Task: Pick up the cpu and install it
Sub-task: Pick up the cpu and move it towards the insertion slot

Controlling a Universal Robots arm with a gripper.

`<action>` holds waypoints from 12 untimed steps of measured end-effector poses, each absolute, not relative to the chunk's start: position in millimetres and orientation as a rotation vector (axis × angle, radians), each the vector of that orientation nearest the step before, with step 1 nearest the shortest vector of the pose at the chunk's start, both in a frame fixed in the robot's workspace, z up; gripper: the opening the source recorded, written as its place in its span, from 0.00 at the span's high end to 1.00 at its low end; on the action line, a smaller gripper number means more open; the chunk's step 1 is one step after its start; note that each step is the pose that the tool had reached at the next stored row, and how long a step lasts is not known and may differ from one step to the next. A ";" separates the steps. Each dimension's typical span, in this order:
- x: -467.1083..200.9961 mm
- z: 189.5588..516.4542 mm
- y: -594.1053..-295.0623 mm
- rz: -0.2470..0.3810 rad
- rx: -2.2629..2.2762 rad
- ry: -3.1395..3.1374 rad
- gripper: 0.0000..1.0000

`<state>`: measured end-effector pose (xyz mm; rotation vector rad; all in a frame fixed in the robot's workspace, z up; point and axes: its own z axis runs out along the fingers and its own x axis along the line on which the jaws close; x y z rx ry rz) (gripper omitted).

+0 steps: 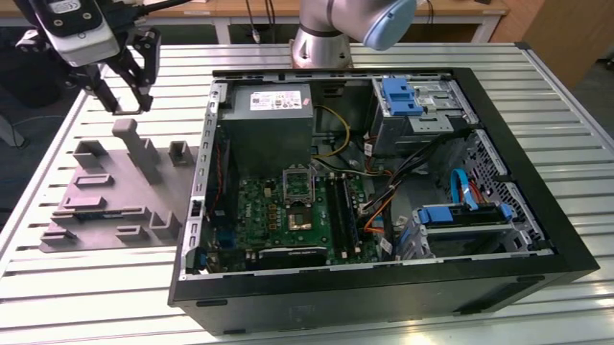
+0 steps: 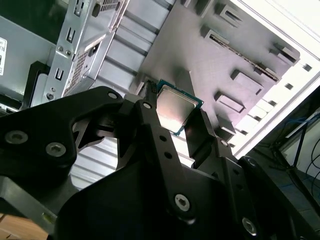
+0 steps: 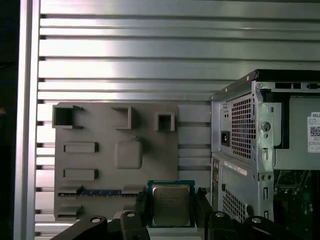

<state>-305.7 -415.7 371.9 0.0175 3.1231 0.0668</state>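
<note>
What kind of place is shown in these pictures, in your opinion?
Most likely a robotics lab bench set up for computer assembly. A robot arm stands at a slotted metal table, beside an open computer case and a grey parts fixture, and its gripper holds the cpu.

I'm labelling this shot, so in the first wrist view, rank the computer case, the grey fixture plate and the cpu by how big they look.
1. The computer case and grey fixture plate: about alike; the case runs off the picture, so unranked.
2. The cpu: clearly smallest, though nearest the camera.
</note>
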 end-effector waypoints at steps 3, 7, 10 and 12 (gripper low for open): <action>-304.1 371.8 -417.1 0.067 0.025 3.123 0.53; -296.6 371.8 -417.3 0.067 0.028 3.123 0.53; -289.9 371.8 -417.3 0.067 0.028 3.123 0.53; -284.5 371.8 -417.3 0.067 0.029 3.123 0.53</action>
